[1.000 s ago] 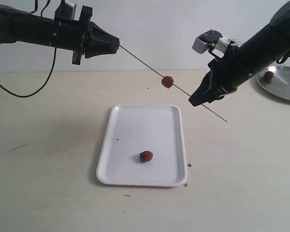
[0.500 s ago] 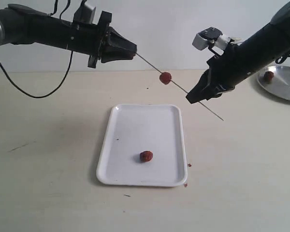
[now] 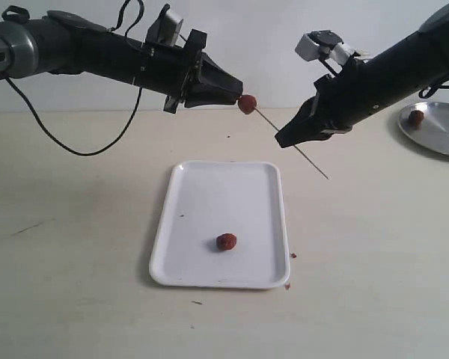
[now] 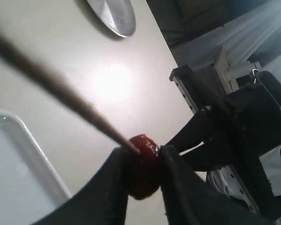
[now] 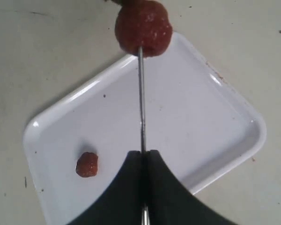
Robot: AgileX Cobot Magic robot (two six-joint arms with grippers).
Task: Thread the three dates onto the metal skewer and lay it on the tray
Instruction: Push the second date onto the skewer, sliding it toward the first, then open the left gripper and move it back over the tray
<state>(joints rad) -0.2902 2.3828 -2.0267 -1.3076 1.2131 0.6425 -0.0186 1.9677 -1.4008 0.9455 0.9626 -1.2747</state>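
Two hands meet in the upper middle of the exterior view. The left hand (image 3: pixel 239 98) grasps a wrinkled dark-red date (image 3: pixel 246 104) threaded on the thin grey metal skewer (image 3: pixel 313 163), which the right hand (image 3: pixel 279 141) clenches. Below, a second date (image 3: pixel 226 241) lies in the white rectangular tray (image 3: pixel 209 198) on the bench (image 3: pixel 75 262).
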